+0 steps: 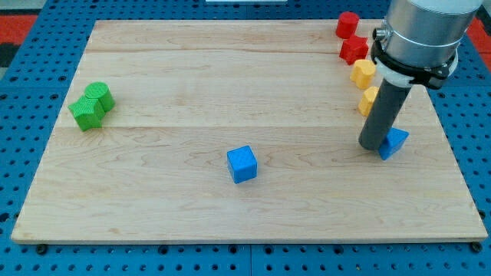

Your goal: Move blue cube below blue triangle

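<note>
The blue cube (242, 164) sits on the wooden board (192, 84) a little below the middle. The blue triangle (395, 142) lies at the view's right, partly hidden behind my rod. My tip (372, 146) rests on the board touching the blue triangle's left side, far to the right of the blue cube.
Two green blocks (92, 106) sit together at the view's left. A red cylinder (347, 24) and a red star-like block (354, 50) are at the top right. A yellow hexagon block (363, 73) and another yellow block (368, 100) lie below them, beside the rod.
</note>
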